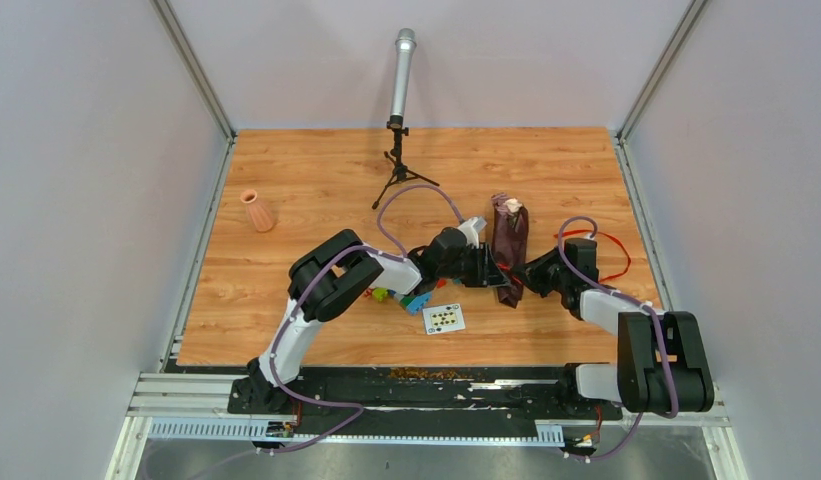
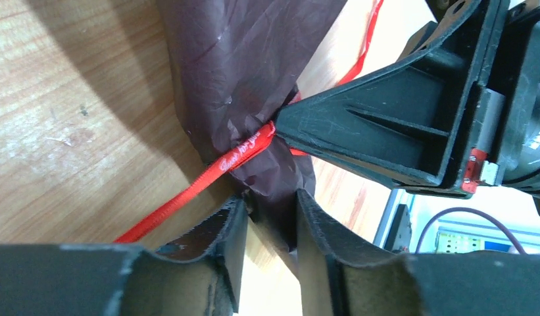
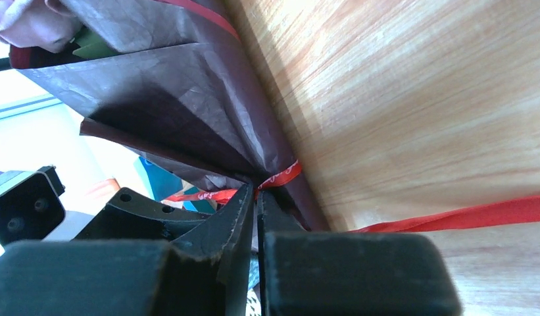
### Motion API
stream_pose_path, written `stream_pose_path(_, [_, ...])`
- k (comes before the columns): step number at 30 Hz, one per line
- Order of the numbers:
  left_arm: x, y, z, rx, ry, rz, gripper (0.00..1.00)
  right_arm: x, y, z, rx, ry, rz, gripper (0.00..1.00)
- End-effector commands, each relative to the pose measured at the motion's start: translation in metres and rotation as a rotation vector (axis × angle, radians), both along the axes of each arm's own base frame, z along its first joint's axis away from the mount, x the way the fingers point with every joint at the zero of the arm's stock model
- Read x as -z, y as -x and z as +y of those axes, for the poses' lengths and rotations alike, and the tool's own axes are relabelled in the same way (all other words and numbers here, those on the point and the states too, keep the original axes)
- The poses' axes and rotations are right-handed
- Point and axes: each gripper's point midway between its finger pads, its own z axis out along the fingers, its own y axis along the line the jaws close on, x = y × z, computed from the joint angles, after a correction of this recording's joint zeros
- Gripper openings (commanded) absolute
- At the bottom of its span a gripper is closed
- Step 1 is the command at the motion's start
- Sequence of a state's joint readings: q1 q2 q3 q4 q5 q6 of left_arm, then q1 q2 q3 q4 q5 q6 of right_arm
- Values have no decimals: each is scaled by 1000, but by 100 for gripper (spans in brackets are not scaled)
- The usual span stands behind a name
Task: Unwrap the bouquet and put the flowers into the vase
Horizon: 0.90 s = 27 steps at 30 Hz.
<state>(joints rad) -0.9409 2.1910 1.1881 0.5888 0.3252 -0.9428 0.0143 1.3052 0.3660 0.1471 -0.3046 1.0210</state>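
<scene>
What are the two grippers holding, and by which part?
Right gripper pinches the red ribbon at the bouquet's tied neck. Left gripper straddles its bottom end; a firm hold cannot be told.

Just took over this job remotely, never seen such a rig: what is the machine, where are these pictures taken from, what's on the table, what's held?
Two robot arms, each ending in a two-finger gripper, stand at the table's near edge. The wide picture looks down from above; the others come from each wrist's camera. On the table: a pink vase, a tripod microphone, toy blocks, a dotted card and the maroon bouquet. The right gripper pinches the red ribbon tied round the bouquet. The left gripper straddles its narrow end; a firm grip isn't clear.
</scene>
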Motion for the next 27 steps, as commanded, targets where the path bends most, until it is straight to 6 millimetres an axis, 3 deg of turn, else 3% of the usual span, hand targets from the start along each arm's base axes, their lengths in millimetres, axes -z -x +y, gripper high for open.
stream_pose_path(1, [22,6,3,-6,-54,38,31,-5,-1,3,4,-4,-25,4])
stream_pose_path(3, [24,6,5,-14,-59,49,23,-7,-4,2,13,-7,-31,0])
stream_pose_path(10, [30,8,11,-29,-79,59,0,-14,-15,-1,38,4,-54,0])
stream_pose_path(22, [37,6,24,-66,-99,62,0,-44,-27,-37,192,147,-142,0])
stream_pose_path(27, [36,3,28,-75,-97,63,0,-37,-26,-45,205,180,-122,0])
